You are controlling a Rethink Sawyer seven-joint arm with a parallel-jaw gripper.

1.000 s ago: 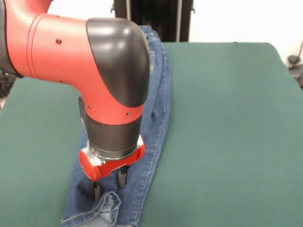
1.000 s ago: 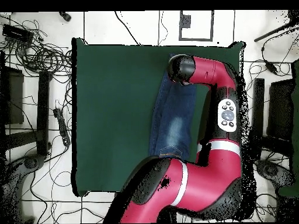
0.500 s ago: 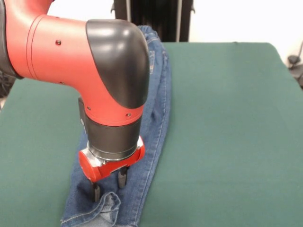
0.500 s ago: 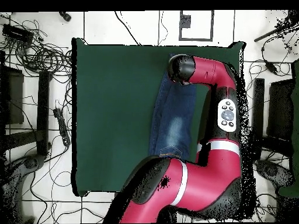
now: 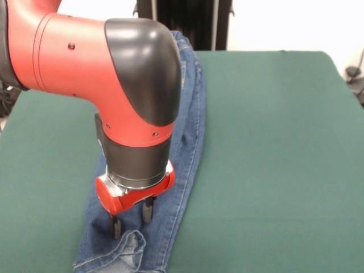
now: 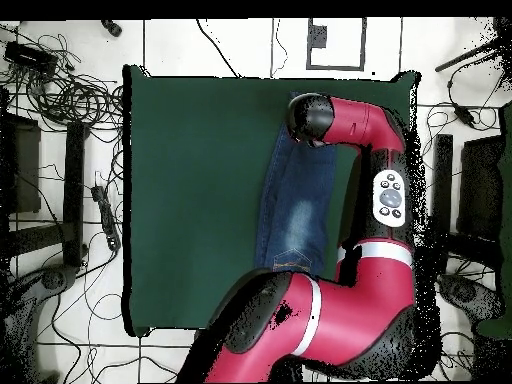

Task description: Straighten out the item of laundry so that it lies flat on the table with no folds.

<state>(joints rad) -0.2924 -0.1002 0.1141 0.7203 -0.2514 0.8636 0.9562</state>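
Hanging over the cuff end of the jeans (image 5: 182,142), the gripper (image 5: 131,219) points straight down, its two dark fingers (image 5: 116,226) spread apart with a gap between them and nothing pinched. Fingertips sit just above or barely at the denim — cannot tell if they touch.

Front view: jeans run as one long narrow strip from about 12 o'clock to 7 o'clock across the table (image 5: 273,159), legs stacked or folded lengthwise so only one leg's width shows. Waist end is at the 12 o'clock edge, partly hidden behind the red and black arm (image 5: 114,85). Cuff end at 7 o'clock is rumpled, with a small bunched fold of hem (image 5: 132,250) turned up right below the fingers. Rest of the strip lies fairly smooth, with a seam line down its length.

Overhead view: jeans (image 6: 297,205) lie right of the table's centre, running 12 to 6 o'clock, a paler faded patch near the middle and a stitched pocket toward 6 o'clock. The arm's black elbow cap (image 6: 308,117) covers the 12 o'clock end of the denim; the gripper itself is hidden under it. Green table (image 6: 190,200) is bare at 9 o'clock of the jeans. Cables (image 6: 70,100) tangle on the floor off the table's 9 o'clock side.
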